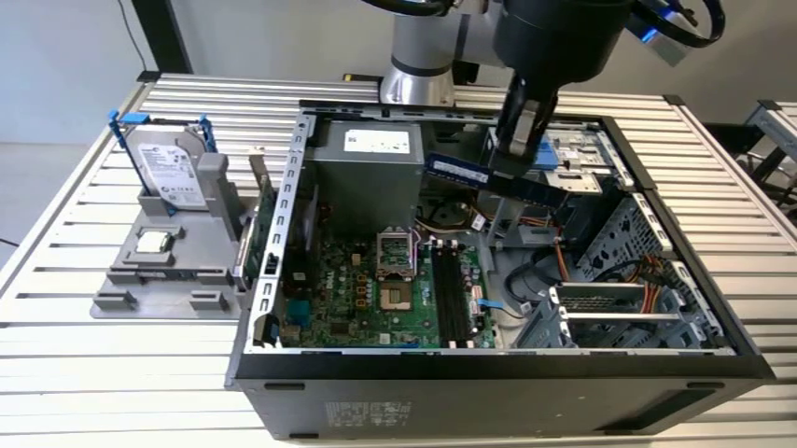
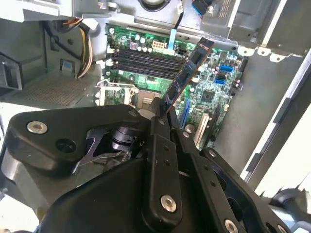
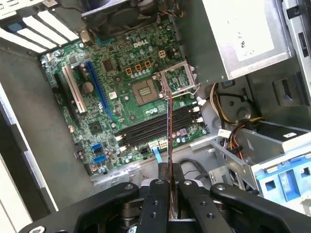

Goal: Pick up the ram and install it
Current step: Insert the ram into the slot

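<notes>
Holding ram (image 1: 471,174) clenched tight in gripper (image 1: 509,170), jaws closed on its flat sides. Hanging in mid-air over open computer case (image 1: 498,392), above green motherboard (image 1: 361,308), touching nothing else. Turned crosswise to black memory slots (image 1: 451,299), not seated in any. In second wrist view, sticking out past gripper toward motherboard. On exterior view's left, just beside computer case: hard drive (image 1: 168,168) standing upright in grey holder (image 1: 162,280), small square chip (image 1: 152,243) lying flat on same holder.
</notes>
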`<state>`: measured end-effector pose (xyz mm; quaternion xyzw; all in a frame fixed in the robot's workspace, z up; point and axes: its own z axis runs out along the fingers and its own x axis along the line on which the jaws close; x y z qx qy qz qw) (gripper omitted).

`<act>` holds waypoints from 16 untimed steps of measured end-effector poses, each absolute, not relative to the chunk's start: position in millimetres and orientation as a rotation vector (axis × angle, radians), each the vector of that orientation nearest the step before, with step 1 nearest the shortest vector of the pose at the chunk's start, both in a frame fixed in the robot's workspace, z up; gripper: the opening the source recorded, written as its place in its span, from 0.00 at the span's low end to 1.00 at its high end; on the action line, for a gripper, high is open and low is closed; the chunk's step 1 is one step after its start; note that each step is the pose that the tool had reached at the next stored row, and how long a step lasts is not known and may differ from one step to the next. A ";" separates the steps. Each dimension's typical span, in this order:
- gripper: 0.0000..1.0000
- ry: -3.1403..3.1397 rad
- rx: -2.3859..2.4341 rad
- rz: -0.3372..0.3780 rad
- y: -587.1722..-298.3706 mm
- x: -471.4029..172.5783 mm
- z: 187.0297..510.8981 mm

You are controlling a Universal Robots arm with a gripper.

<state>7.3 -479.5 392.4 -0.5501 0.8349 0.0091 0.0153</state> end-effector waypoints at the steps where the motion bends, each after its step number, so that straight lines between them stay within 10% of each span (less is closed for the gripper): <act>1: 0.00 2.611 -1.691 0.028 -479.5 7.3 392.4; 16: 0.00 2.785 -1.387 0.017 -479.5 7.3 392.4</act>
